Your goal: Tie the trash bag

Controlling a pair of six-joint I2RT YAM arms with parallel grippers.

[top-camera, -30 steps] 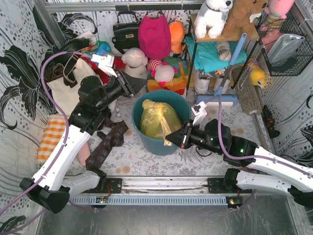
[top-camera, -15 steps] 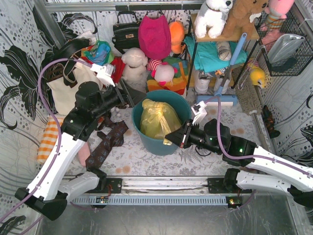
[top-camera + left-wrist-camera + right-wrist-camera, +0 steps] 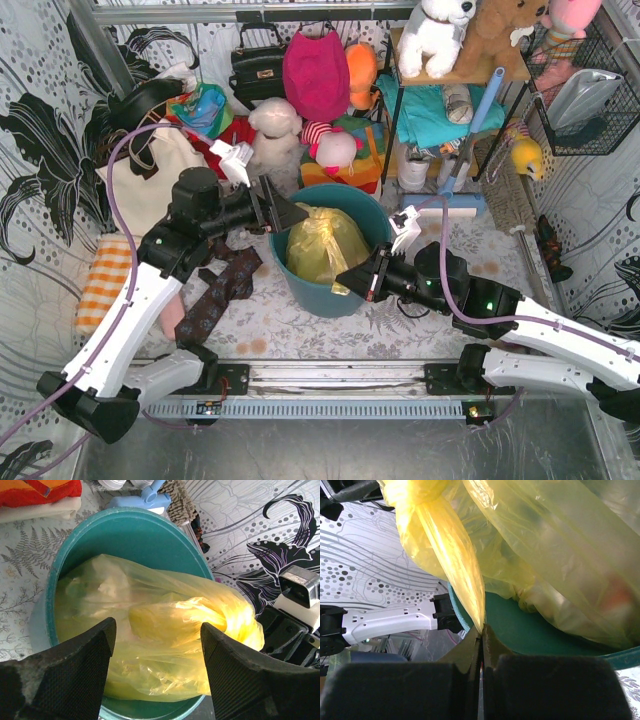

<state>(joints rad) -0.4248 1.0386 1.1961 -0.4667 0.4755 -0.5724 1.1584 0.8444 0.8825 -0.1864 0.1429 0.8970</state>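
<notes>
A thin yellow trash bag (image 3: 325,243) sits inside a round teal bin (image 3: 310,293) near the middle of the table, its crinkled top bulging above the rim. Pale shapes show faintly through the plastic.

The right gripper (image 3: 347,281) is at the bin's near rim, on the right-hand side. In the right wrist view its fingers (image 3: 530,680) are pressed flat together on the tip of a twisted tail of bag plastic (image 3: 452,555). The tail rises from the pinch as a narrow, taut strip to a bunched gather at the bag's top. Its long axis therefore runs from the bag's crown outward over the near rim toward the right arm.

The left gripper (image 3: 291,214) hovers at the bin's left rim, pointing across it at the bag. In the left wrist view its two dark fingers (image 3: 75,665) stand wide apart and hold nothing. The bag's puckered crown lies straight ahead of them and a little lower, framed in the gap. Neither pad appears to touch the plastic, though the gap is hard to judge from above.

The likely next move belongs to the left arm — the free one, and already lined up with the loose plastic opposite the tail. It would need to reach forward and close on a second gather, giving two ends to cross. The film is thin, so a shallow pinch could slip.
</notes>
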